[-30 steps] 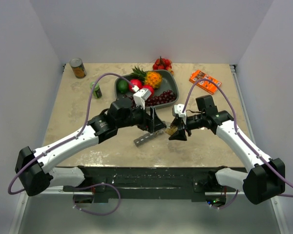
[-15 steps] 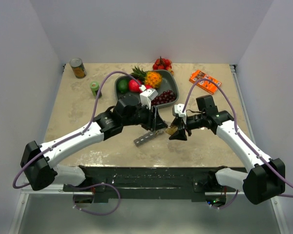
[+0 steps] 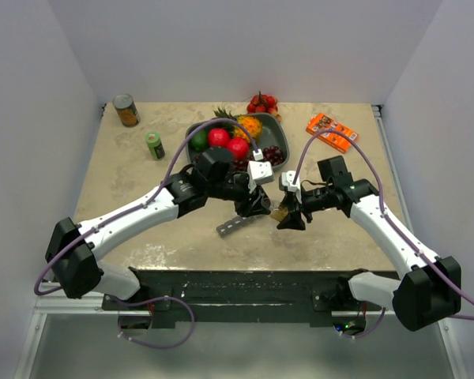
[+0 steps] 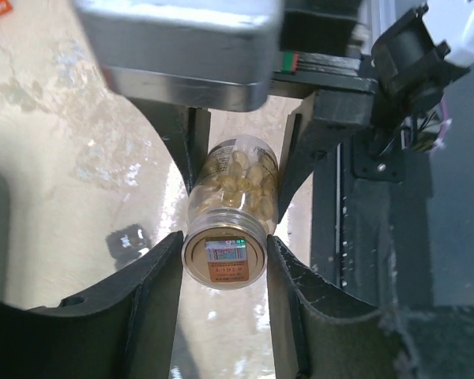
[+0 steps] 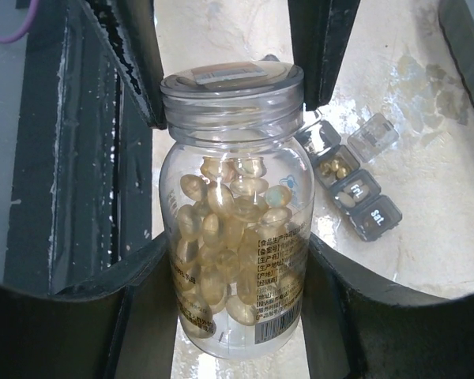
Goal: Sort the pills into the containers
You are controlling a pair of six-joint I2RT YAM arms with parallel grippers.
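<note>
Compared with a second ago, the left gripper [image 4: 225, 251] is now being seen swung rightward, away from the fruit tray [image 3: 285, 155], and closed up. Its jaws are being pressed shut on the lid [image 5: 231, 83] of the pill bottle [image 4: 235, 178]. The body of that bottle is being gripped about half-open by the right gripper [image 5: 238, 268], well above the table [image 3: 126, 197] and right of the containers [image 3: 233, 227].

The step in hand is being judged as unscrewing: the lid is being kept on, and the bottle is being shown well filled with golden capsules, so most of the sorting is being left undone.

In the right wrist view the near end of the strip is being shown beside the bottle. One compartment [image 5: 332, 168] is being seen open with a few yellow capsules inside, so a start is being taken as made. The end compartment's clear lid [image 5: 373, 136] is being held shut; its contents cannot be told. A lettered compartment [image 5: 378, 217] is being kept closed. The remaining compartments are being hidden from this view.
</note>
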